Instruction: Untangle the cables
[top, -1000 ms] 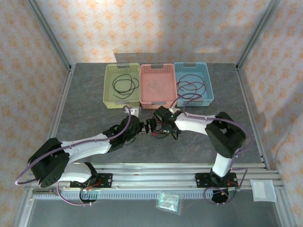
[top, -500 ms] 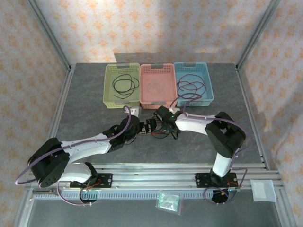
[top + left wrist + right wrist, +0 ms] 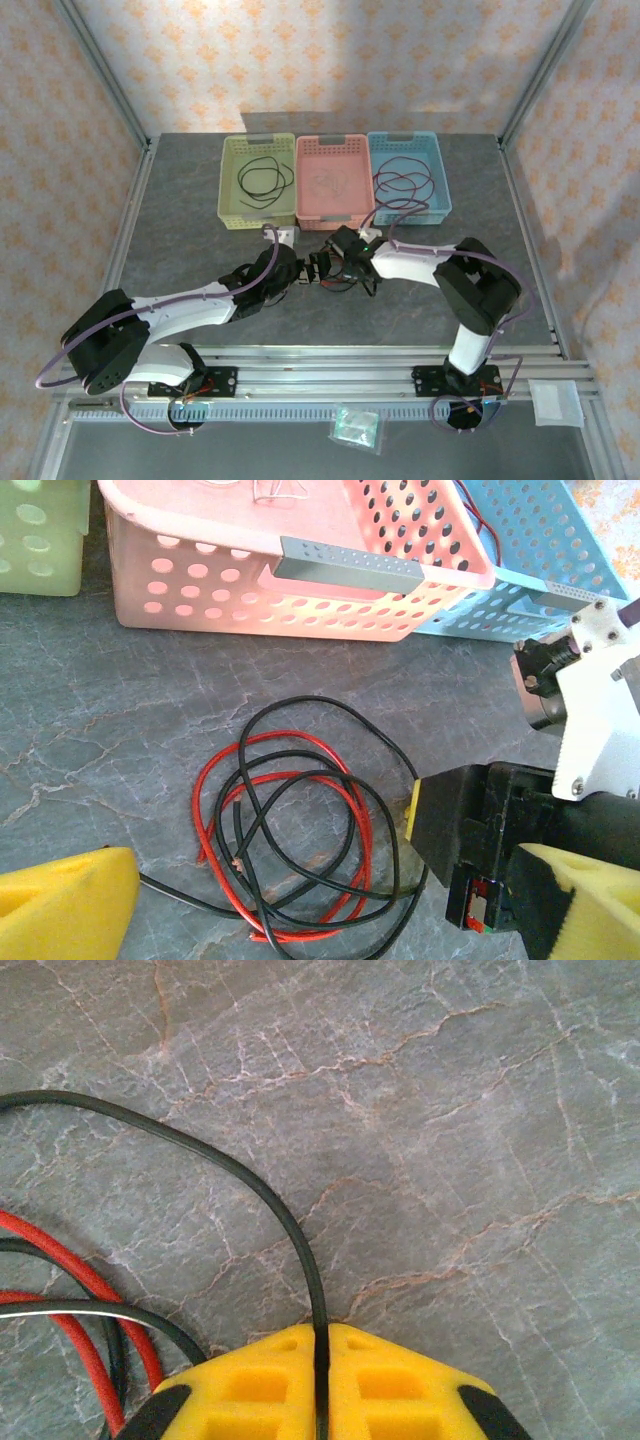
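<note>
Sorting looks partly done: cables (image 3: 262, 180) lie in the green basket (image 3: 222, 185), pink basket (image 3: 333, 138) and blue basket (image 3: 404, 136) along the far edge of the table (image 3: 180, 240), while a red-and-black tangle (image 3: 290, 776) lies mid-table, the right hand (image 3: 322, 1345) clamped on one black strand (image 3: 290, 1222) and the left hand (image 3: 320, 905) spread wide beside it.

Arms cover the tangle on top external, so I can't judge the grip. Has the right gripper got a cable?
Observer: Yes. On right wrist, the right gripper is shut on the black cable, pinched between its yellow pads.
Operator: What's it tangled with?
Observer: On left wrist, a red cable is looped through it, lying on the table in front of the pink basket.
Operator: Left gripper?
Observer: The left gripper is open, fingers wide apart either side of that pile, holding nothing.
</note>
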